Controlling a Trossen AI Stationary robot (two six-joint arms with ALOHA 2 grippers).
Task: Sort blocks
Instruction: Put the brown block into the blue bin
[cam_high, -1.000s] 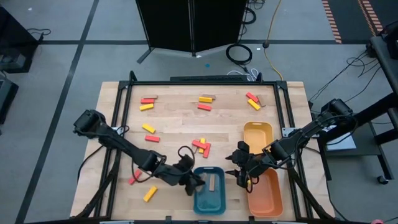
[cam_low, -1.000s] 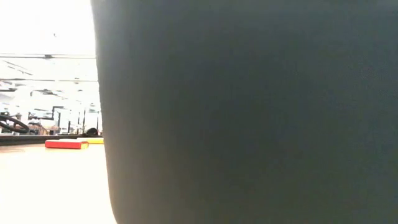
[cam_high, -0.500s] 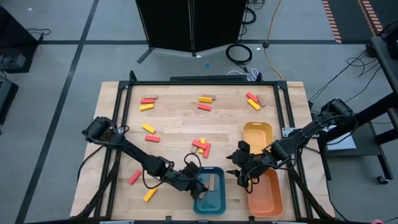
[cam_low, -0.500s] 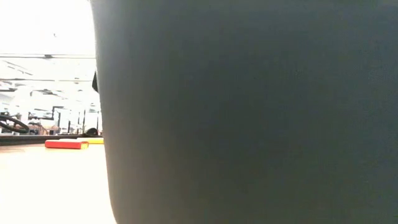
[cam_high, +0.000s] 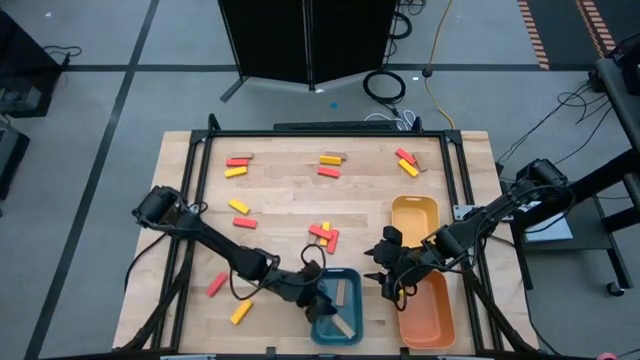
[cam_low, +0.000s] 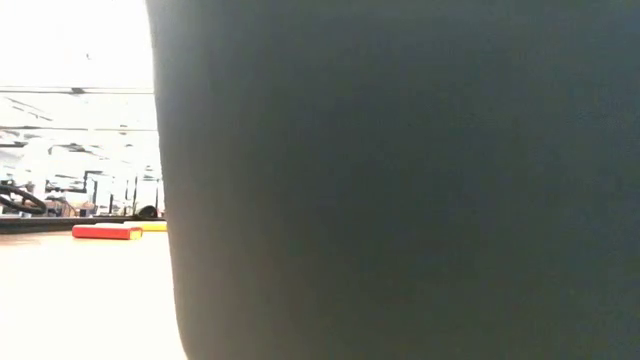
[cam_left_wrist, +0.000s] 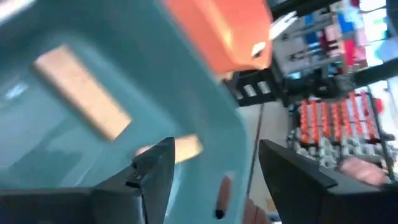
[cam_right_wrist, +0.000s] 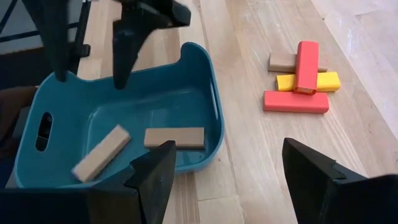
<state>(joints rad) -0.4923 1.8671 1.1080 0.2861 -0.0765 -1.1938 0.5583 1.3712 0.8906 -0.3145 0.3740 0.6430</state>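
My left gripper (cam_high: 324, 302) hangs open over the left part of the blue tray (cam_high: 352, 322), nothing between its fingers (cam_right_wrist: 129, 46). Two tan blocks (cam_right_wrist: 174, 137) (cam_right_wrist: 101, 153) lie flat on the tray's floor, and both show in the left wrist view (cam_left_wrist: 81, 91) (cam_left_wrist: 185, 147). My right gripper (cam_high: 386, 272) stands open and empty between the blue tray and the orange tray (cam_high: 428, 312). Red, yellow and tan blocks lie scattered on the table, with a small pile (cam_right_wrist: 301, 81) just beyond the blue tray.
A yellow tray (cam_high: 414, 216) stands beyond the orange one. Loose blocks lie at the far left (cam_high: 237, 165), far middle (cam_high: 332, 163), far right (cam_high: 406, 162), mid left (cam_high: 240, 214) and near left (cam_high: 241, 312). A dark wall fills most of the low view; a red block (cam_low: 105, 232) shows beside it.
My left gripper has moved a little toward the table's right and near edge and sunk over the blue tray, tipping further down. It has opened, and a second tan block now lies in the tray beside the first.
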